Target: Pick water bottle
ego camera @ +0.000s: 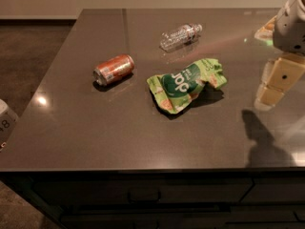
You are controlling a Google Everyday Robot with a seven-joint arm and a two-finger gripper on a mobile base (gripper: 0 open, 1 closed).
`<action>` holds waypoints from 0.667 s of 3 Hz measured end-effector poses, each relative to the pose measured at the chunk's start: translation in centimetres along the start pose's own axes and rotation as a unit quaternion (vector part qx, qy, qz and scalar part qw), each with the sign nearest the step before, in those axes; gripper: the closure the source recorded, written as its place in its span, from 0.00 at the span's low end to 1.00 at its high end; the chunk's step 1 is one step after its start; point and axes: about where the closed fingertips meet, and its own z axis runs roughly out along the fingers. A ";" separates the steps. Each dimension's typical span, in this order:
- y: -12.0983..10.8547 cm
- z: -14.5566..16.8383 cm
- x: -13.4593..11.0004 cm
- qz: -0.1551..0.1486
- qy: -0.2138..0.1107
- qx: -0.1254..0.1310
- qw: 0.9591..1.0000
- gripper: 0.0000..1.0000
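Note:
The water bottle is small, clear and ribbed, and lies on its side at the far middle of the dark table, cap pointing right. My gripper hangs above the table's right side, well to the right of the bottle and nearer the front. It holds nothing that I can see. Its shadow falls on the tabletop below it.
An orange-red soda can lies on its side at the left. A crumpled green snack bag lies in the middle, between the bottle and the table's front edge. A pale object sits off the left edge.

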 end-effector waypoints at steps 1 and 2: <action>-3.4 1.6 -0.9 -0.013 -0.011 0.002 1.000 0.00; -7.3 3.6 -1.7 -0.027 -0.029 0.003 0.999 0.00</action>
